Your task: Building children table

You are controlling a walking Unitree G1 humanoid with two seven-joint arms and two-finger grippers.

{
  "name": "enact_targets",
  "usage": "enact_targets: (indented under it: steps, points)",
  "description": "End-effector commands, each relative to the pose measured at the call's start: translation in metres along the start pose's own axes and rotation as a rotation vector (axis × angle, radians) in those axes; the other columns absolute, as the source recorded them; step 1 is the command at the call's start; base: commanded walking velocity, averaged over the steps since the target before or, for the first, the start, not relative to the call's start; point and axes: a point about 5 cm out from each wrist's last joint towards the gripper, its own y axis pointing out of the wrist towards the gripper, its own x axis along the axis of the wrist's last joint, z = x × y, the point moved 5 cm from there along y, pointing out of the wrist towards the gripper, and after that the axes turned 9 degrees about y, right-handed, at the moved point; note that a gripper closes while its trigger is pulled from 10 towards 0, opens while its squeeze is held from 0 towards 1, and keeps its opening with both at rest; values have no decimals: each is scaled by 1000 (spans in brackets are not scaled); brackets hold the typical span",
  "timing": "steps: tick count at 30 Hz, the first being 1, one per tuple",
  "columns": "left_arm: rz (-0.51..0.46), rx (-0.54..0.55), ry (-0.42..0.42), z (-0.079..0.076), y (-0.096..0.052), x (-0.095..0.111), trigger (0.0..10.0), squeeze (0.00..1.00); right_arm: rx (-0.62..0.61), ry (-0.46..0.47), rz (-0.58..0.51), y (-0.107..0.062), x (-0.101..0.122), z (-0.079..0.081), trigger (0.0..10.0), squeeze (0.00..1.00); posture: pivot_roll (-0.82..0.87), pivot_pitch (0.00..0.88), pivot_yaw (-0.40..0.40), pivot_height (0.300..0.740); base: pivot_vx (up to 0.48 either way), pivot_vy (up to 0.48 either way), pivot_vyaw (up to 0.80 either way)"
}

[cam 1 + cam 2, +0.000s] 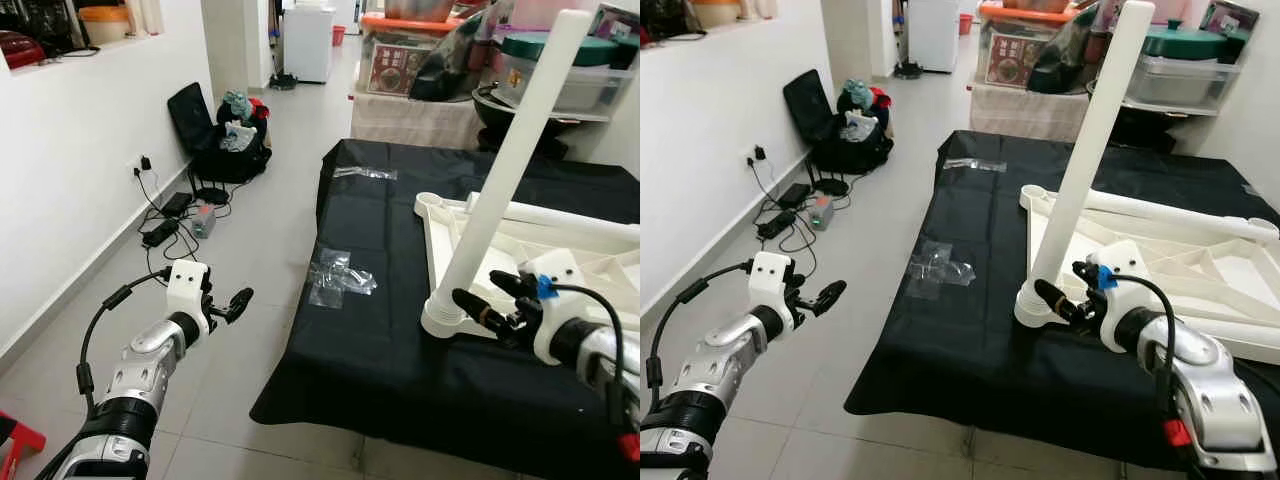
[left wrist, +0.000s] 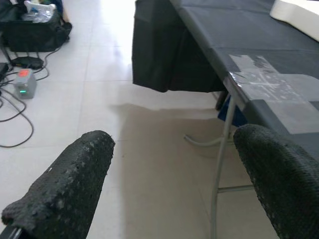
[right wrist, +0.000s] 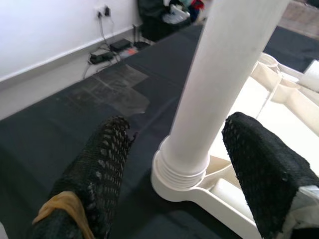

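The white tabletop (image 1: 560,250) lies upside down on the black-covered bench (image 1: 380,340), filling its right half. One white leg (image 1: 505,165) stands in the corner socket (image 1: 445,318) at the near left corner of the tabletop. Its long axis runs up from the socket and leans toward 1 o'clock, the free end pointing up and away from the robot. A second white tube lies flat along the far edge of the tabletop, its axis running from 9 to 3 o'clock.

The right hand (image 1: 492,300) sits at the base of the leg, just at 3 o'clock of the socket, fingers spread wide and released. In the wrist view the leg stands between the two fingers (image 3: 102,169), though contact is hard to judge.

The left hand (image 1: 235,305) hovers over the floor off the bench's left edge, fingers apart and grasping nothing.

Strips of clear tape are stuck to the bench's black cover at 9 o'clock of the socket.
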Motion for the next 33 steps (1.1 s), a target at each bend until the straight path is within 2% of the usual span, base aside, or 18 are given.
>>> enact_targets:
  steps: [1,3,4,5,6,7,8,9,10,14,16,20,22,26,33]
  points:
    - [0,-7,16,0,-2,-1,10000,0,6,4,14,-6,-5,1,10000,0,19,0,-26,740,0,0,0]
    - [0,-7,16,0,-2,-1,10000,0,6,4,14,-6,-5,1,10000,0,19,0,-26,740,0,0,0]
    - [-7,-12,26,-1,-1,1,10000,0,-106,3,52,-12,-15,-18,10000,0,14,0,-25,740,0,0,0]
    - [-20,-19,39,-2,-1,5,10000,0,-291,-3,77,-20,-24,-47,10000,0,12,0,-23,740,0,0,0]
    - [-20,-19,39,-2,-1,5,10000,0,-291,-3,77,-20,-24,-47,10000,0,12,0,-23,740,0,0,0]
    - [-38,-27,48,-4,-1,9,10000,0,-447,22,70,-29,-30,-69,10000,0,13,0,-20,740,0,0,0]
    - [-51,-34,54,-6,0,12,10000,0,-539,43,64,-34,-34,-81,10000,0,13,0,-20,740,0,0,0]
    - [-51,-34,54,-6,0,12,10000,0,-539,43,64,-34,-34,-81,10000,0,13,0,-20,740,0,0,0]
    - [-65,-42,66,-8,0,15,10000,0,-596,48,50,-37,-36,-85,10000,0,15,0,-18,740,0,0,0]
    - [-124,-83,114,-15,-2,28,10000,0,-650,102,8,-26,-43,-74,10000,0,24,0,-23,740,191,-400,0]
    - [-124,-83,114,-15,-2,28,10000,0,-650,102,8,-26,-43,-74,10000,0,24,0,-23,740,0,-420,0]
    - [-189,-93,158,-19,-4,44,10000,0,-635,157,-54,-7,-40,-53,10000,0,35,0,-29,740,0,-425,0]
    - [-214,-98,166,-21,-5,49,10000,0,-633,165,-64,-3,-39,-50,10000,0,37,0,-30,740,0,-426,0]
    - [-284,-96,171,-26,-7,63,10000,0,-656,163,-98,1,-34,-50,10000,0,37,0,-35,740,0,-428,0]
    - [-323,-94,177,-31,-9,71,10000,0,-679,166,-147,3,-25,-52,10000,0,39,0,-35,740,0,-428,0]
